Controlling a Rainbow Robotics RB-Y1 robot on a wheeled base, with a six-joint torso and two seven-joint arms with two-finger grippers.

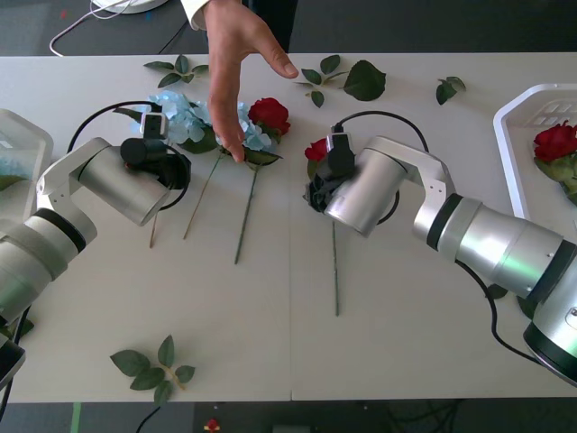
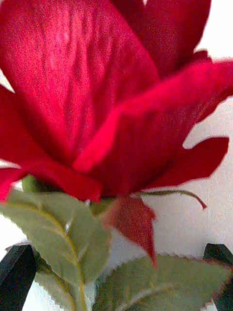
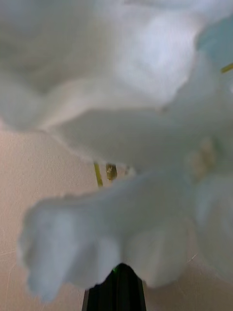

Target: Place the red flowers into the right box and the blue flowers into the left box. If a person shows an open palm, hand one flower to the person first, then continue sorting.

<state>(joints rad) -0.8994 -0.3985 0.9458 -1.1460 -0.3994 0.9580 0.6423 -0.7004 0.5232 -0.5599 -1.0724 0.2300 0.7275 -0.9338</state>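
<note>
Two blue flowers (image 1: 185,117) lie at the table's back middle beside a red rose (image 1: 269,115). A person's hand (image 1: 233,63) reaches down, held open above the blooms there. My left gripper (image 1: 153,126) is at the left blue cluster; in the left wrist view its black fingers (image 3: 116,289) stand together under pale petals (image 3: 121,146), shut on the flower. My right gripper (image 1: 317,180) is at a second red rose (image 1: 317,149); its fingers (image 2: 14,272) are open on either side of the rose's (image 2: 97,97) leaves. The right box (image 1: 518,108) holds a red rose (image 1: 554,142). The left box (image 1: 22,131) is at the left edge.
Loose green leaf sprigs lie at the front left (image 1: 153,365), the back middle (image 1: 352,79), the back right (image 1: 449,87) and the back left (image 1: 180,67). Long stems (image 1: 245,216) run toward me between the arms. A white cable (image 1: 81,27) lies beyond the table.
</note>
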